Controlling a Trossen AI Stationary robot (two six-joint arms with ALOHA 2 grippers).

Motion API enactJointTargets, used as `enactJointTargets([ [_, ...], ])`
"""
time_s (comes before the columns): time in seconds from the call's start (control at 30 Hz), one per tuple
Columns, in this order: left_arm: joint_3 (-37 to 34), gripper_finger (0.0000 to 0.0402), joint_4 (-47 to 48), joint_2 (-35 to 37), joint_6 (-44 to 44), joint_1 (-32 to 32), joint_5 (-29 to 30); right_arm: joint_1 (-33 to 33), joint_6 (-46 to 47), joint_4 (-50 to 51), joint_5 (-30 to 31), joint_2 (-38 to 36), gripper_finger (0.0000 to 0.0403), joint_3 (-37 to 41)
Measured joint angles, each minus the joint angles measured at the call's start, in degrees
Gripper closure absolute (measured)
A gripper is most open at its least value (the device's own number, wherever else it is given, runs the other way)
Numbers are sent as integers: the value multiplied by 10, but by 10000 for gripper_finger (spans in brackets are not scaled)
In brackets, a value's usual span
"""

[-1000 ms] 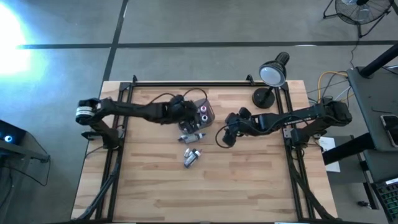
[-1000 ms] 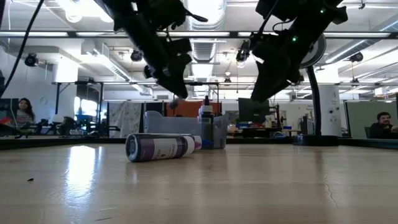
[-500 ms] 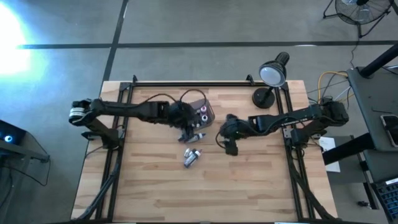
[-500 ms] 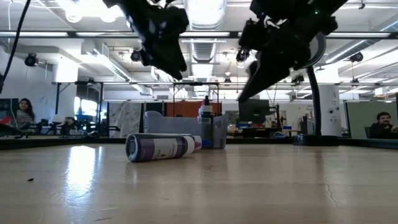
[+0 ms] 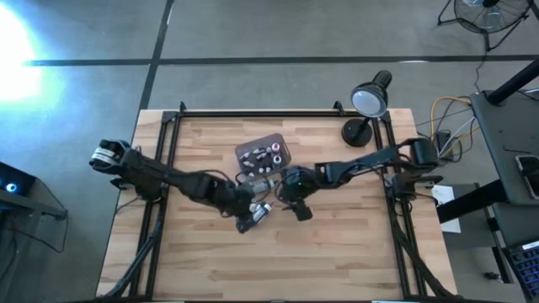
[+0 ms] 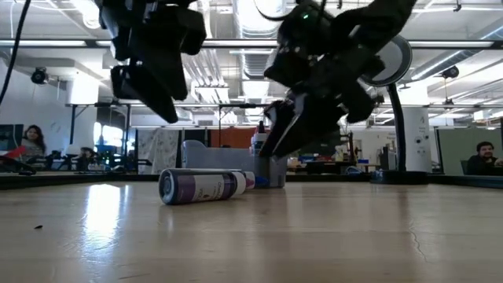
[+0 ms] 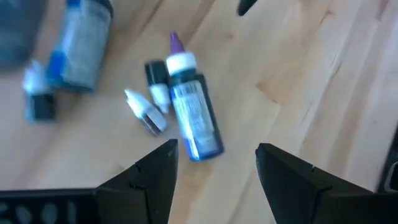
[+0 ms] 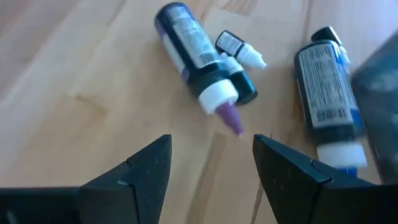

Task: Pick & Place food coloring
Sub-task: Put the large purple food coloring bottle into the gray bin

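Both grippers hang open and empty over the middle of the wooden table (image 5: 337, 244). The left gripper (image 7: 214, 177) is above a purple-tipped bottle (image 7: 194, 106) lying flat, with two tiny bottles (image 7: 151, 102) just beside it — the right gripper (image 8: 210, 165) is over the same group. Another bottle (image 8: 328, 93) with a blue tip lies near the tub (image 5: 263, 155), which seems to hold more bottles.

A dark bottle (image 8: 194, 55) with white collar and purple tip is lying by a blue-capped bottle (image 8: 327, 93), showing against the pale wood table (image 5: 337, 252) and the grey tub (image 5: 263, 155).
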State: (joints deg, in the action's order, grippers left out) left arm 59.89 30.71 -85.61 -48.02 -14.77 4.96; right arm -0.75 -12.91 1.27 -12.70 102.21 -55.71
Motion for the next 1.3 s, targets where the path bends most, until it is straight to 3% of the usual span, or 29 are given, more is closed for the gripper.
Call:
enactJointTargets([
  [0.3, -54, 209, -80, -8, -198, -47, 23, -3, -34, 36, -24, 81, 184, -99],
  [0.47, -75, 209, -137, -36, -257, -58, 24, -4, -82, 100, -24, 120, 184, -147],
  [0.9, -73, 209, -157, -119, -299, -60, 24, -5, -99, 118, -23, 135, 184, -176],
  [1.3, -73, 209, -152, -128, -305, -59, 35, -5, -86, 113, -23, 168, 184, -180],
])
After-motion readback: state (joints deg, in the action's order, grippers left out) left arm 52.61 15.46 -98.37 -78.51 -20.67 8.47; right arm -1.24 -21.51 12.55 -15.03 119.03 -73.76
